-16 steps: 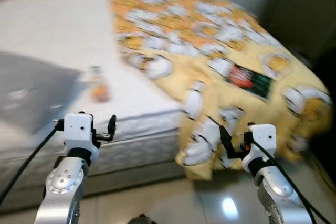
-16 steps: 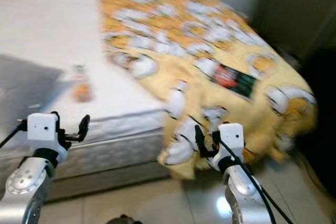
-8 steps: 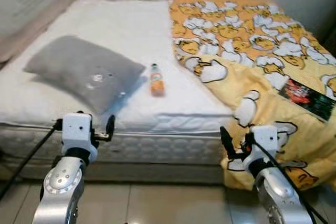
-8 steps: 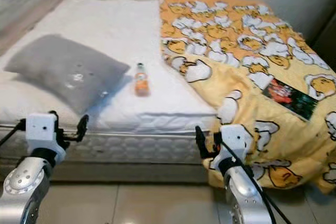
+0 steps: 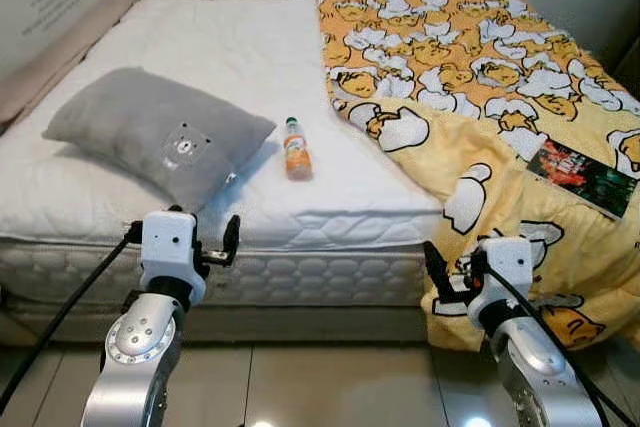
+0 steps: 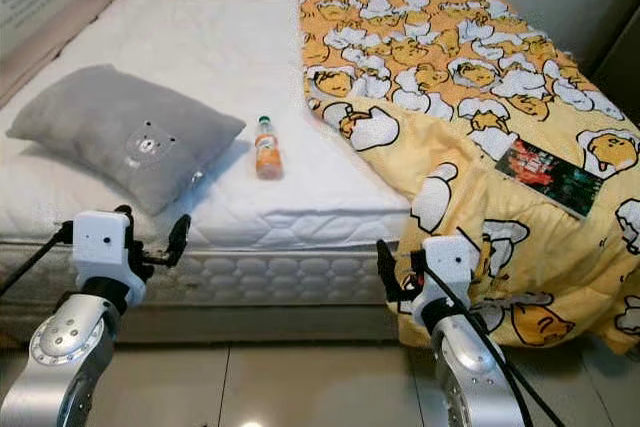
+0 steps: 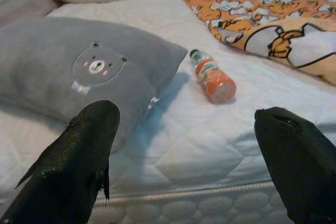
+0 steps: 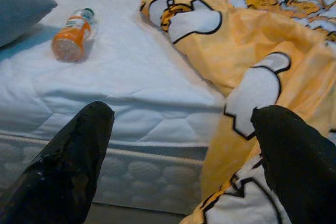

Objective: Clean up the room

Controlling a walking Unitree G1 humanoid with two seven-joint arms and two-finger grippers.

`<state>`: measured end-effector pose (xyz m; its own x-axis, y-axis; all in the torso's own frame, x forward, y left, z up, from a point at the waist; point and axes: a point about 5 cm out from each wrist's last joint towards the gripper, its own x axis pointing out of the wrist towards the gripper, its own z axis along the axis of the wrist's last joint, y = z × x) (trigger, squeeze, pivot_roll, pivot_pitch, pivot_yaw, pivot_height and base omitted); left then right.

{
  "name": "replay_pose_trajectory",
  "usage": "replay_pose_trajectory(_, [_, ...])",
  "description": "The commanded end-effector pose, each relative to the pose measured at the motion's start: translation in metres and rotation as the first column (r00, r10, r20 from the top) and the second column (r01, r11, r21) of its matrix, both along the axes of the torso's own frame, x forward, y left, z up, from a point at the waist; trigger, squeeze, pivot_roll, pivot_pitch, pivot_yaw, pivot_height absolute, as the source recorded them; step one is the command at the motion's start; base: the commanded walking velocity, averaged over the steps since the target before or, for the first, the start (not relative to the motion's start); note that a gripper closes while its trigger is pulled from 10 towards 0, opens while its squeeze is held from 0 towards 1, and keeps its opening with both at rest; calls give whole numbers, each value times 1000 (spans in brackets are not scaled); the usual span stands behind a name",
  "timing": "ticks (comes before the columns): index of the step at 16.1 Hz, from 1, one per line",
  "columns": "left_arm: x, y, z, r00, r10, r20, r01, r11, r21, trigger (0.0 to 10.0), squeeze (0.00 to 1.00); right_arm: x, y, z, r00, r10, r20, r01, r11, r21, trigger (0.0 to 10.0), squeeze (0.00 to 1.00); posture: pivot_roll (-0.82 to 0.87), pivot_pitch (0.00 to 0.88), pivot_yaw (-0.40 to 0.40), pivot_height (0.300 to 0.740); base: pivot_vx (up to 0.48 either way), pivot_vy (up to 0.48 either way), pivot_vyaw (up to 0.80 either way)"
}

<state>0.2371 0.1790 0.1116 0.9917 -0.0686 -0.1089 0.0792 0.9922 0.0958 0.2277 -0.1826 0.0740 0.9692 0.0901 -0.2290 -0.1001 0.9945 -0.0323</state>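
standing at the bed (image 5: pixel 330 272), nothing tidied yet: eye views show bottle (image 5: pixel 296 149) on the mattress near its front edge beside grey pillow (image 5: pixel 160 135), book (image 6: pixel 548 176) on blanket (image 5: pixel 480 67); wrist views show left gripper (image 7: pixel 189 156) and right gripper (image 8: pixel 178 156) wide open, empty.

A home bedroom: a white mattress (image 5: pixel 200 57) with a grey pillow (image 5: pixel 160 137) and yellow blanket (image 5: pixel 480 77).
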Motion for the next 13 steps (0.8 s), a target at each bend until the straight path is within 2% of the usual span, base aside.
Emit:
replay_pose_trajectory(1, [3,1,3,1000,3,11,-3,1000,17,10000,0,12,1,8,999,-6,33,6,1000,-7,10000,0,19,0,-4,740,296,0,800])
replay_pose_trajectory(5, [6,2,5,1000,-1,14,1,1000,19,10000,0,21,8,13,998,-7,56,6,1000,19,10000,0,12,0,4,740,297,0,731])
replay_pose_trajectory(8, [7,5,6,1000,2,19,-2,1000,25,10000,0,23,15,12,999,19,37,-20,999,41,10000,0,21,0,-4,740,304,0,0])
replay_pose_trajectory(13, [4,9,6,1000,7,15,-8,1000,30,10000,0,30,17,8,1000,15,-16,-14,1000,20,10000,0,21,0,-4,740,304,0,0])
